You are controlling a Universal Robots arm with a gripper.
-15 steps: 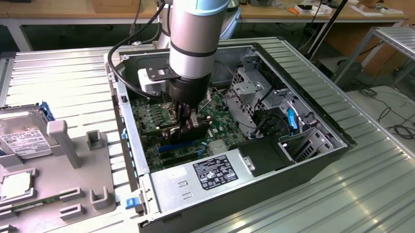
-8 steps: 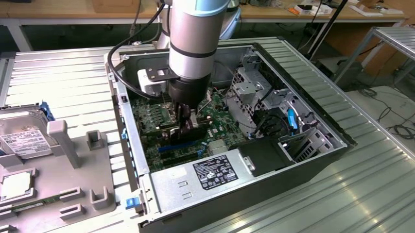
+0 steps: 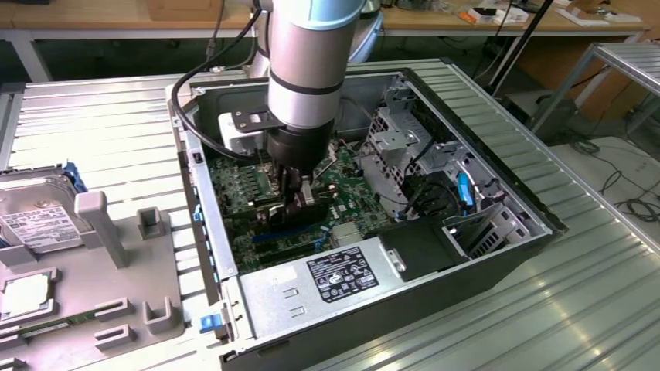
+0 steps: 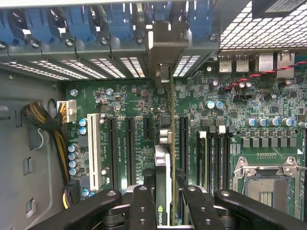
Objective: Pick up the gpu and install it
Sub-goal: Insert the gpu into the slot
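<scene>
Gripper point(image 4: 165, 196) pinches the gpu point(image 4: 162, 167) edge-on above the motherboard point(image 4: 129, 100). Install step in hand. Seating likely needs straight, square downward pressure.

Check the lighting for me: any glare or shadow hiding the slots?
Exterior view: glare streaks on the metal table, case interior shadowed under the arm. Wrist view: motherboard slots evenly lit, vent grille blown white, gpu between the jaws unshadowed.

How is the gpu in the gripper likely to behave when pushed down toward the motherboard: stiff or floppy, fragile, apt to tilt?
Probably stiff: the gpu stands straight on edge in the gripper, without sag. Being thin and long, it may tilt if pushed unevenly. Likely fragile: small parts crowd the motherboard beneath it.
</scene>
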